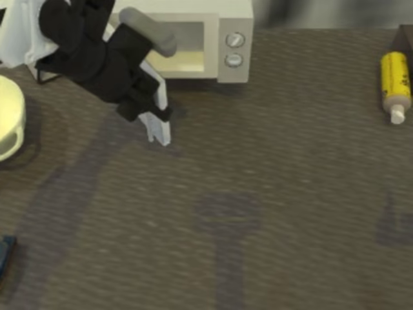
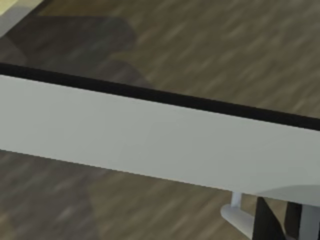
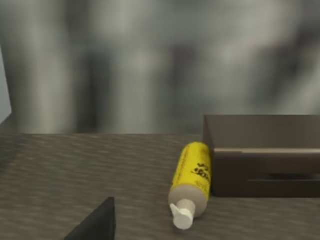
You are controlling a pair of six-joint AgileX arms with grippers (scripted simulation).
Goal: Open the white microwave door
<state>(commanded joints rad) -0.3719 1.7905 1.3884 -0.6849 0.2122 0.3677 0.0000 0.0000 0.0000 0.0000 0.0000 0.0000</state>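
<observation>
The left tool (image 1: 157, 111) sits at the free edge of the flat white microwave door (image 1: 159, 123), black fingers down around the panel's outer end, apparently clamped on it or its handle, though the exact grip is hard to make out from above. The left wrist view shows only the door's pale face with a dark strip along one edge, very close to the camera, with a bit of handle and a finger at the corner.

Behind the tool, the door stands swung well out from the small light-grey boxy microwave (image 1: 193, 39), whose cream cavity is exposed; two round silver knobs (image 1: 235, 50) sit beyond the cavity. Farther off on the brown woven worktop (image 1: 271, 194) lie a pale yellow-green bowl (image 1: 9, 116) to the tool's other side and a yellow tube with a white cap (image 1: 395, 84) far across.

I'd say the opening is largely done. The risk now is the tool pulling off the hinge arc, which could drag the whole oven forward or slip the fingers off. The right tool's state I cannot tell.
</observation>
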